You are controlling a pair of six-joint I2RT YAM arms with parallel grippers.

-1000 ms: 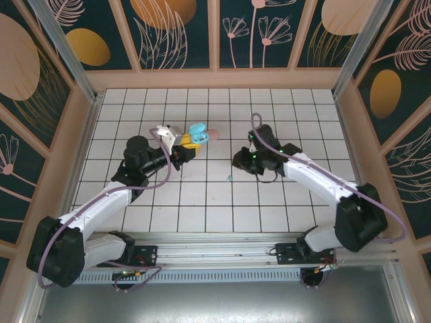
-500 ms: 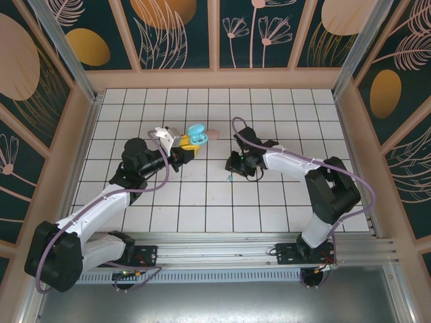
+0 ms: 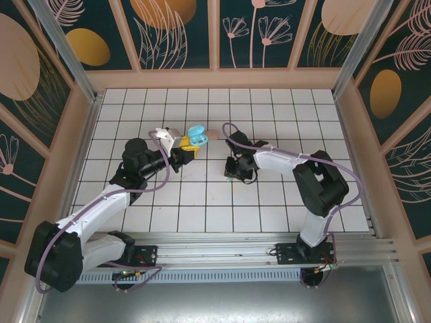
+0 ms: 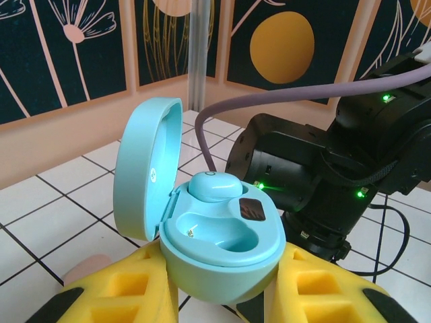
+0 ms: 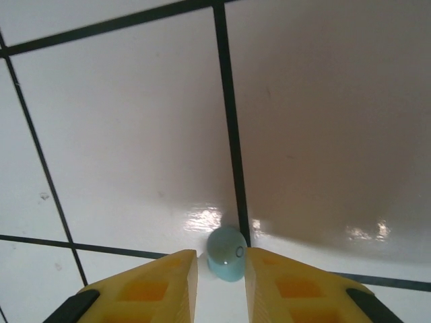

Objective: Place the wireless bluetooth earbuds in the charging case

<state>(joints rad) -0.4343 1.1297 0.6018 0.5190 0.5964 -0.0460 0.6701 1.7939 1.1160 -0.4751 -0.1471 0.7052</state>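
Left hand (image 3: pixel 186 146): clamped on the base of the teal charging case (image 4: pixel 222 235), held above the tiled desk (image 3: pixel 202 202) at about 11 o'clock from its middle.
Case: lid swung open toward 10 o'clock in the left wrist view.
Done: one teal earbud (image 4: pixel 212 186) sits in the far well.
Left: the near well (image 4: pixel 215 237) is empty, so roughly half the job looks to remain.
Right hand (image 5: pixel 221 269): low over the desk near its middle. Its yellow fingers are narrowly parted on either side of the loose teal earbud (image 5: pixel 226 253), which lies on a tile beside a grout line. They do not pinch it yet.
Writing: no brand or label is readable. A tiny mark inside the lid (image 4: pixel 153 176) is too small to make out.
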